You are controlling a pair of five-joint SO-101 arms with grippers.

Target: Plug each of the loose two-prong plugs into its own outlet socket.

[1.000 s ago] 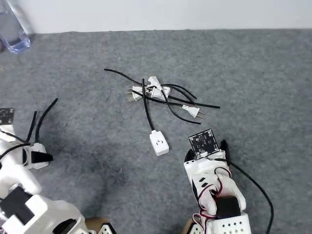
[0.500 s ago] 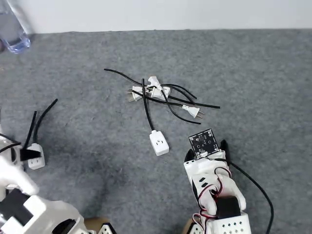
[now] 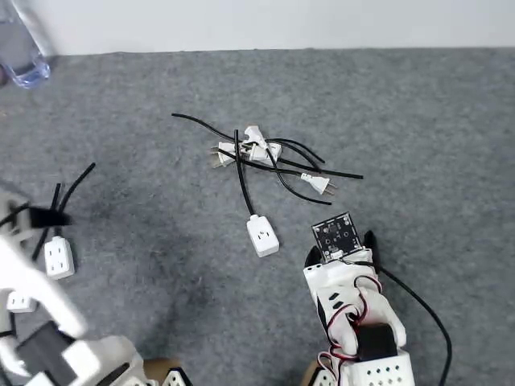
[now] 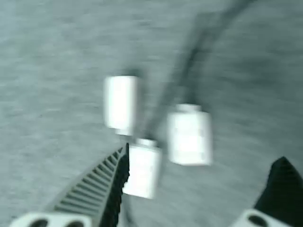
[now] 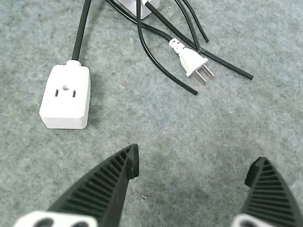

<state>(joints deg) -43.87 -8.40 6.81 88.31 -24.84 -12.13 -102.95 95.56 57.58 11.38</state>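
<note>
A white outlet socket (image 3: pixel 262 236) on a black cord lies mid-table, also in the right wrist view (image 5: pixel 65 97). A loose white two-prong plug (image 3: pixel 319 184) (image 5: pixel 191 60) rests beyond it. Farther back is a tangle of plugs and cords (image 3: pixel 249 149). My right gripper (image 3: pixel 352 241) (image 5: pixel 189 170) is open and empty, low over bare carpet near the socket. At the left edge lies another white socket (image 3: pixel 59 257), with a small white piece (image 3: pixel 20 302) nearer the arm's base. My left gripper (image 3: pixel 44 219) (image 4: pixel 203 158) hangs open above these blurred white blocks (image 4: pixel 120 108), holding nothing.
Grey carpet (image 3: pixel 418 145) covers the table up to a white wall at the back. A clear bottle (image 3: pixel 20 48) stands in the far left corner. Black cord ends (image 3: pixel 76 181) trail from the left socket.
My left arm has risen and swung back from the left socket, which now lies free on the carpet. The right arm and the middle cords have not moved.
</note>
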